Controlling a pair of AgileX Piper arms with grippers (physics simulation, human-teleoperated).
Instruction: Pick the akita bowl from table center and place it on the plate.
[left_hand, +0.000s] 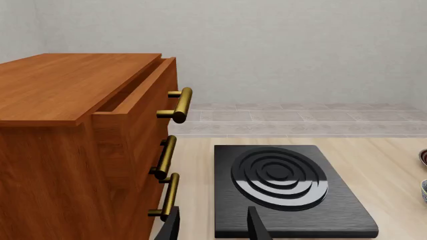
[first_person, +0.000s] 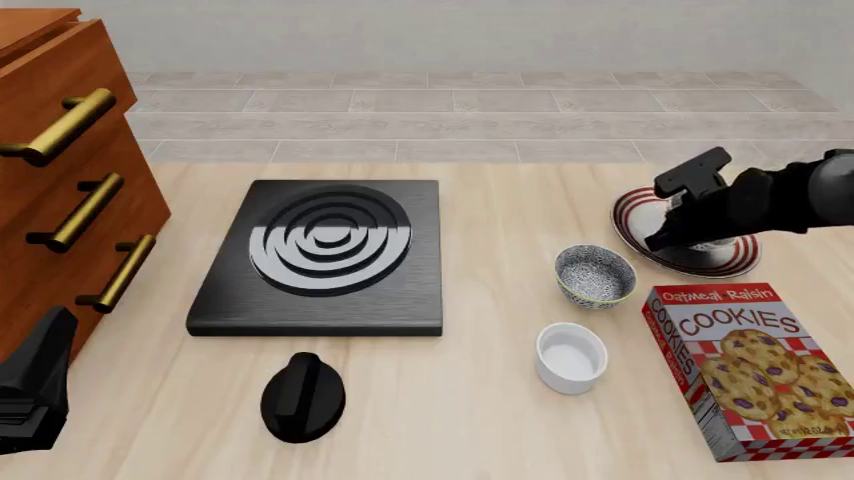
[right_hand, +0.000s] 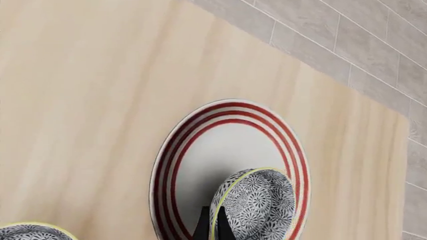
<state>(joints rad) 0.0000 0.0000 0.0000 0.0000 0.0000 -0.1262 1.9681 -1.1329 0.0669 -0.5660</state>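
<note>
Fingers of right gripper closing thinly on rim of akita bowl, pinching it tilted over plate just beyond fingertips; probably light, rigid, glazed-slick, chip-prone, so gripping rim wall squarely; left gripper standing parted, empty.

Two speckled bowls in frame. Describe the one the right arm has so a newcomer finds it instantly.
Start at the red-striped plate on the table's far right, beyond the cookie box. The akita bowl is held over that plate, tilted, its rim pinched in the right hand. The look-alike bowl stands free on the bare wood beside the plain white cup.
</note>
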